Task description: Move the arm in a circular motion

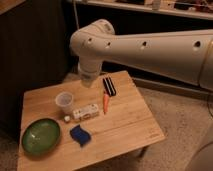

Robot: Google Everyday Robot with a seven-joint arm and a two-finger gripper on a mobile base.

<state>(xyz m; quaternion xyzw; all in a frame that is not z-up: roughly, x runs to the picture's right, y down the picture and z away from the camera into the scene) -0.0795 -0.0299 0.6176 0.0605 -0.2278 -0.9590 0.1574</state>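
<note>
The arm (150,47) is a thick glossy white tube with small dark holes, reaching in from the right across the upper half of the view. It bends at a rounded joint (92,39) and turns downward. It ends in a short cylindrical tip, where the gripper (88,81) hangs high above the wooden table (130,125). Nothing appears to be held at the tip.
On the table lie a clear plastic cup (64,102), a white packet (86,112), a green bowl (41,135), a blue sponge (80,134), an orange stick (105,102) and a black striped item (109,86). Dark cabinets stand behind.
</note>
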